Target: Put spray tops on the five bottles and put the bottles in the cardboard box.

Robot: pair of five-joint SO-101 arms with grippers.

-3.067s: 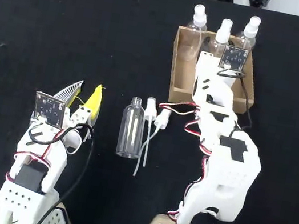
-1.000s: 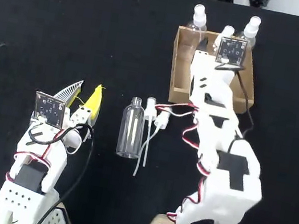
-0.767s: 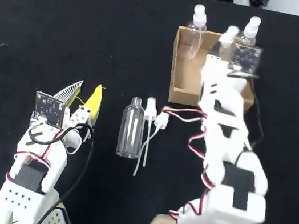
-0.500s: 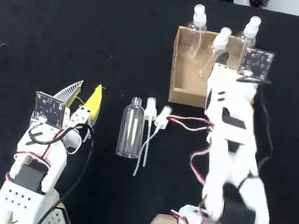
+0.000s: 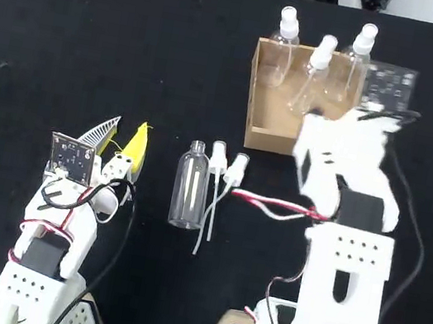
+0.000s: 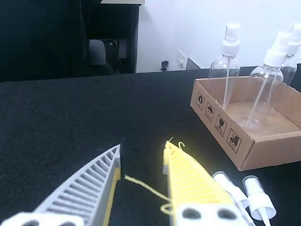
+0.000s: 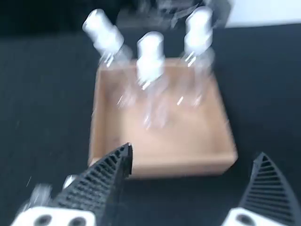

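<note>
Capless bottle (image 5: 191,184) lying neck-away, right of left claw (image 5: 128,128) | left arm sitting nearer | both claws gaping, right claw (image 7: 194,153) facing box (image 5: 270,142)

Three capped bottles (image 5: 310,82) stand in the cardboard box (image 5: 269,142); an open bottle (image 5: 190,187) and two spray tops (image 5: 219,158) lie near it.

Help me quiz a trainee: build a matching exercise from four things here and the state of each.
Things:
1. box
2. lone bottle
3. spray tops
4. left claw

States:
A. open, gripping nothing
B. two, loose on the cloth
C. holding three capped bottles
D. lying on its side, no top

Pairs: 1-C, 2-D, 3-B, 4-A
</note>
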